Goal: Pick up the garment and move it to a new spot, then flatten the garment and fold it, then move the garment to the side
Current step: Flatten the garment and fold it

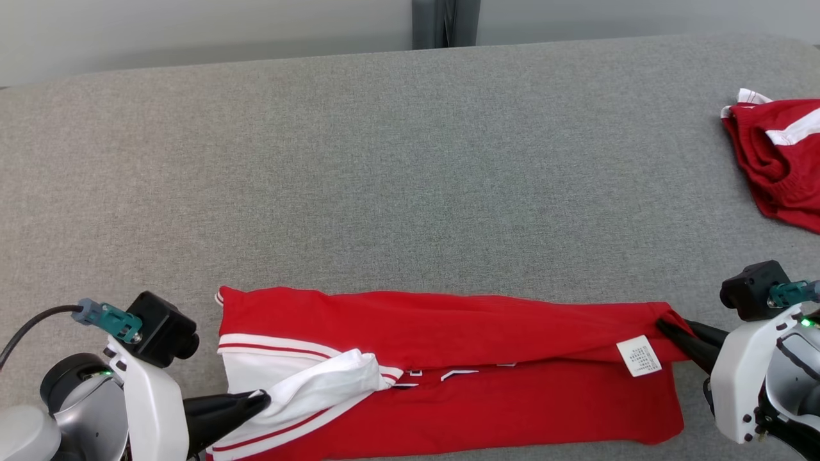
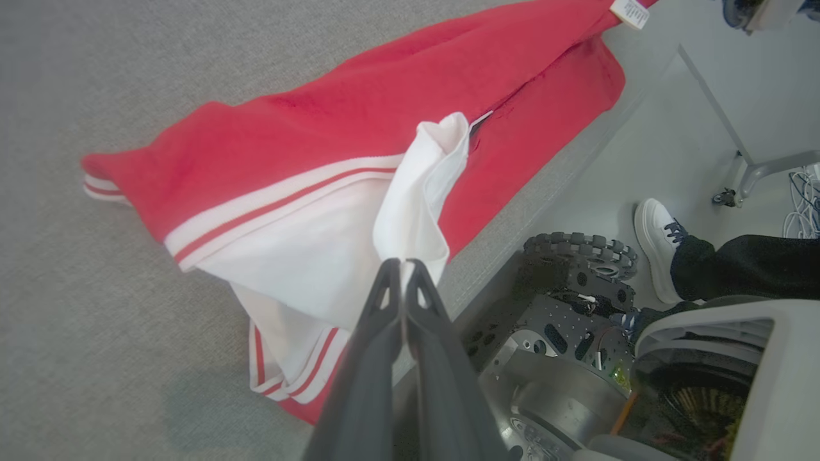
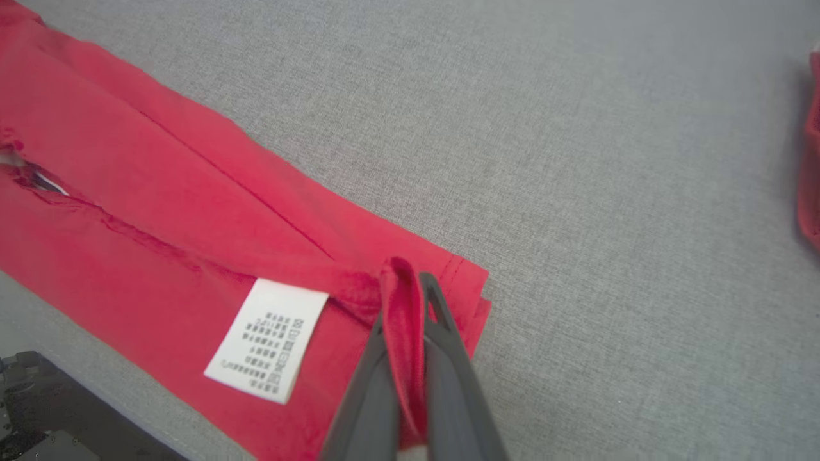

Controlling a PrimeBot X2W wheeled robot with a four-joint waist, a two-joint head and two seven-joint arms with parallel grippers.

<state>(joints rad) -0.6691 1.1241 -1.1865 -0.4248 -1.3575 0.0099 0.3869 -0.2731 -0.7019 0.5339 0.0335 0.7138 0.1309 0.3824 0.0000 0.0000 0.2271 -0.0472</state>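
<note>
Ahead of and beneath the left gripper (image 1: 261,401) and the right gripper (image 1: 664,326) spreads the grey padded table (image 1: 410,160). The red garment (image 1: 461,320) lies on it as a long folded band stretched between the two grippers, close along the table's near edge, with its upper layer turned over towards the robot. A second red garment (image 1: 781,160) with white trim sits crumpled beyond the right gripper, well apart from the first. In the left wrist view the robot's wheeled base (image 2: 580,250) shows below the table edge, to that gripper's right, with a person's white shoe (image 2: 653,250) just past it.

The left gripper (image 2: 402,264) is closed, its fingertips meeting on the edge of the white sleeve (image 2: 416,192), which rises in a loose fold straight ahead of the tips. The right gripper (image 3: 410,288) is also clamped tight, pinching a ridge of red cloth at the garment's end corner; the cloth runs down between its fingers (image 3: 442,333). A white care label (image 3: 266,342) lies flat on the red fabric just left of those fingers.
</note>
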